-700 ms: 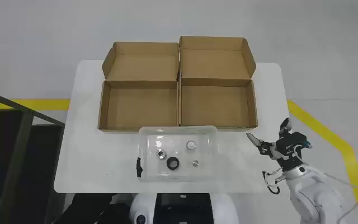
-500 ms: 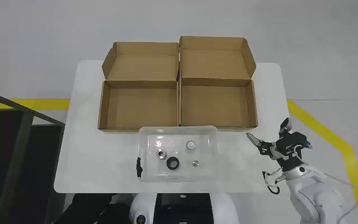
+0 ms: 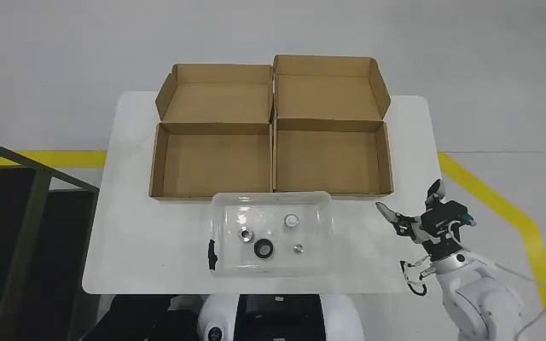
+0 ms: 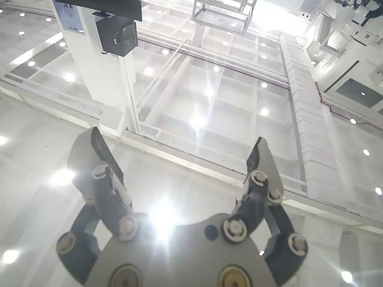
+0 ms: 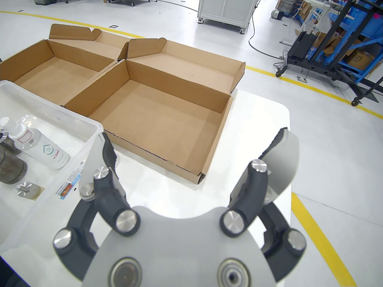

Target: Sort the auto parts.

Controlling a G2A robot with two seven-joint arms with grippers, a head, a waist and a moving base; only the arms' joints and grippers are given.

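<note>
The parts (image 3: 264,249) lie in a clear tub (image 3: 271,195) at the near edge of the bench (image 3: 128,239), easy to reach. Two empty boxes (image 3: 212,164) wait behind. The right fingers (image 5: 107,150) and left fingers (image 4: 103,153) are open, holding nothing.

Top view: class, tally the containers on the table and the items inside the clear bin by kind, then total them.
Cardboard boxes: 2
Clear plastic bin: 1
White bottle: 1
Metal parts: 3
Total: 7
</note>
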